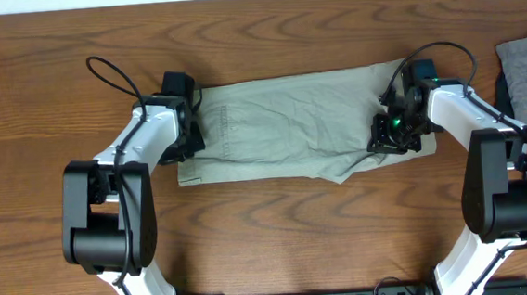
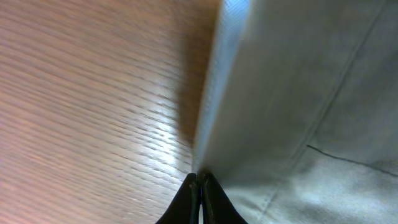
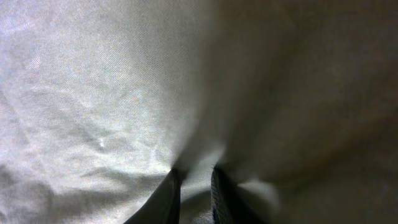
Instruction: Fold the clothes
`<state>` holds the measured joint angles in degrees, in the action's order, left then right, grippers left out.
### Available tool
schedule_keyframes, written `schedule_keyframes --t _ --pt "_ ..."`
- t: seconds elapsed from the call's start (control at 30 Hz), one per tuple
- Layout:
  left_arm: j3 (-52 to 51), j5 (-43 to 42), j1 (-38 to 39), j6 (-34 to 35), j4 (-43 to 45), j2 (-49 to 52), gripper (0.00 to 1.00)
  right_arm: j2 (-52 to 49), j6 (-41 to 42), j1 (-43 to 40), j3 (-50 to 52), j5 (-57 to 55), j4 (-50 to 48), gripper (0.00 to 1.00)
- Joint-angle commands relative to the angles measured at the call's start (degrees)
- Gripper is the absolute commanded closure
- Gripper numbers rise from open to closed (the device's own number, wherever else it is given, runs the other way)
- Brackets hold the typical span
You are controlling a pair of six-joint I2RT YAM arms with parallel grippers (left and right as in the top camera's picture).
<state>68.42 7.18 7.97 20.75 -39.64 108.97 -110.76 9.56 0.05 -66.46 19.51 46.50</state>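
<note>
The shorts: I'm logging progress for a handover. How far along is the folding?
Partway, not done: the shorts lie as one long flat band. In hand: the left gripper is shut on their left edge, which stands raised; the right gripper straddles a ridge of cloth, grip unclear. Left: no crosswise fold shows yet; the two ends lie far apart.
</note>
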Motion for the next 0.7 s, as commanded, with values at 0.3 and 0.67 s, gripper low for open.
schedule_keyframes --t 0.3,0.67 --pt "3.4 -6.6 -0.3 -0.9 0.4 -7.8 0.94 -3.3 -1.5 -0.7 -9.9 -5.1 8.2 0.79" --pt "3.0 -16.2 0.3 -1.7 6.9 -6.9 0.94 -3.4 -2.4 -0.8 -11.5 -4.0 -8.1 0.78"
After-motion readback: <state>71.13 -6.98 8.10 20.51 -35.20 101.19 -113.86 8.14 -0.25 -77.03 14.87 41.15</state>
